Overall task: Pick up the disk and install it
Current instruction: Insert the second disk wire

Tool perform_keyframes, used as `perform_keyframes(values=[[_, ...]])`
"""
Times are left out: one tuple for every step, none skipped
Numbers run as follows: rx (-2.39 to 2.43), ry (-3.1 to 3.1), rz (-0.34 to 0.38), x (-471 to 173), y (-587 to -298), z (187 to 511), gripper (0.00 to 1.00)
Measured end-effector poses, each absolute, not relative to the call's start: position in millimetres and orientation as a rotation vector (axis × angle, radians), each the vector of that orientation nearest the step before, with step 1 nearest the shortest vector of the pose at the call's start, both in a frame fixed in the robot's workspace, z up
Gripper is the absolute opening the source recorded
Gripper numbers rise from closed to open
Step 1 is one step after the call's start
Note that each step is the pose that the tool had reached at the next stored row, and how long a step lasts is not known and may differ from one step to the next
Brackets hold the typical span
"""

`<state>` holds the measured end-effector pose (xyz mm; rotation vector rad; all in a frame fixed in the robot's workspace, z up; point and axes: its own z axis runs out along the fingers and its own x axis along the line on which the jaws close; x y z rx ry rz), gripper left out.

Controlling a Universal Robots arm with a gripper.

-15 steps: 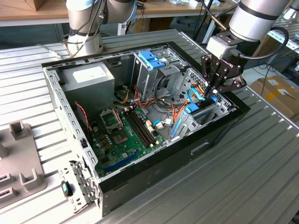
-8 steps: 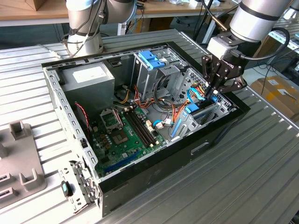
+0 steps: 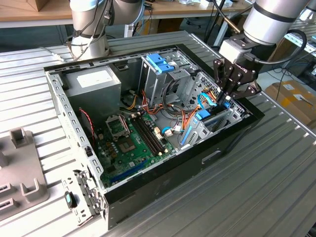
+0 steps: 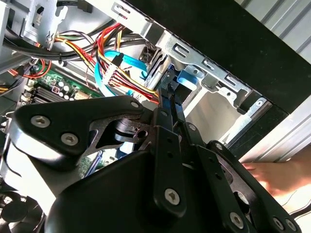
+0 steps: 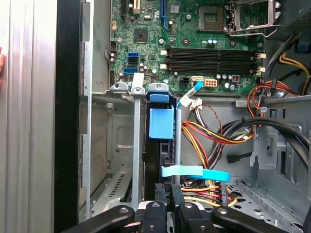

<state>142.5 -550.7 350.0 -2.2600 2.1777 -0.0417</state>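
Note:
The disk (image 5: 161, 124) stands on edge in the metal drive bay (image 5: 112, 141) at the corner of the open computer case, on the exterior view's right. It is a dark slab with bright blue plastic rails (image 3: 205, 116). My gripper (image 3: 226, 101) reaches down into that corner from above. In both wrist views the black fingers lie close together along the disk's upper edge (image 4: 187, 80), so the gripper (image 5: 168, 190) looks shut on it. The bay walls hide the lower part of the disk.
Bundled coloured wires and a flat blue data cable (image 5: 194, 172) run right beside the disk. The motherboard (image 3: 131, 143), power supply (image 3: 94, 81) and a tall cage with a blue latch (image 3: 160, 61) fill the case. A person's hand (image 4: 272, 174) rests outside the case wall. Grey fixtures (image 3: 19, 168) lie on the exterior view's left.

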Motion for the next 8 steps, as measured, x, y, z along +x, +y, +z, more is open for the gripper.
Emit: perform_keyframes(values=[[-2.26,2.178,-0.042,142.4,-550.8,349.9,0.16],[-2.26,2.178,-0.042,142.3,-550.8,349.7,0.16],[-2.26,2.178,-0.042,142.3,-550.8,349.5,0.16],[-2.26,2.178,-0.042,142.2,-550.8,349.2,0.16],[-2.26,2.178,-0.042,142.0,-550.8,348.2,0.16],[-2.26,2.178,-0.042,142.0,-550.8,348.1,0.16],[-2.26,2.178,-0.042,141.9,-550.8,348.1,0.16],[-2.26,2.178,-0.042,142.0,-550.8,347.9,0.16]])
